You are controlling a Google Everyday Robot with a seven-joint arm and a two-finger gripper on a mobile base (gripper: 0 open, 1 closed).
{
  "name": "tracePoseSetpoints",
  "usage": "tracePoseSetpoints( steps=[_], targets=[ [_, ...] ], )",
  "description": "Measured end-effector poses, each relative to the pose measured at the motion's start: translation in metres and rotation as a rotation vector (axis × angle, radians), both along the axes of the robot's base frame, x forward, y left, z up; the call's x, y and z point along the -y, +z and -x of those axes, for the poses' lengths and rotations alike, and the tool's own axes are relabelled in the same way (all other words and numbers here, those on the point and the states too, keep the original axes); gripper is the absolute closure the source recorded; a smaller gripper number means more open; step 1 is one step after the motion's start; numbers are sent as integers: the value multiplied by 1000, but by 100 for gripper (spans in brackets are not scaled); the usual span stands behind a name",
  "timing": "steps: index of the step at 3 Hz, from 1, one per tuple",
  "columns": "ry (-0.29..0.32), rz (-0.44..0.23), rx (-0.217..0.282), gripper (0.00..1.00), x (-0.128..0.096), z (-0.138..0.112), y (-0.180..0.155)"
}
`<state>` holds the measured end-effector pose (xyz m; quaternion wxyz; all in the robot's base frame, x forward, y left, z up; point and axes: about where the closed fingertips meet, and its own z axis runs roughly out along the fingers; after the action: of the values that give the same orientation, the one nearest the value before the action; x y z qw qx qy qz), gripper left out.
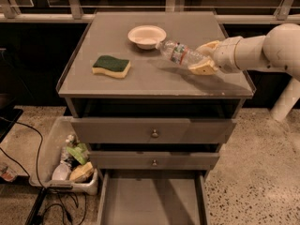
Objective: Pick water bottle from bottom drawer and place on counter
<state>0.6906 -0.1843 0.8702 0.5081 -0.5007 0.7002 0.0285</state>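
The water bottle [180, 54], clear with a white cap and a red-blue label, lies tilted just above the counter [154, 76], cap toward the bowl. My gripper [205, 57] comes in from the right over the counter's right side and is starting to open at the bottle's base end, its yellowish fingers [202, 68] around it. The bottom drawer [152, 203] is pulled open below, its grey floor bare.
A white bowl [146, 35] stands at the counter's back middle, close to the bottle's cap. A green-and-yellow sponge [111, 66] lies on the left. Two upper drawers [152, 131] with knobs are shut. A bin of clutter [70, 165] sits on the floor, left.
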Motion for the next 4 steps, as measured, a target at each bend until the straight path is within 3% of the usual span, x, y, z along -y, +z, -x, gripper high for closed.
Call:
tracePoseSetpoints(
  steps=[3, 4],
  targets=[
    [0, 0, 0, 15, 0, 0, 0],
    [0, 0, 0, 0, 0, 0, 0]
  ],
)
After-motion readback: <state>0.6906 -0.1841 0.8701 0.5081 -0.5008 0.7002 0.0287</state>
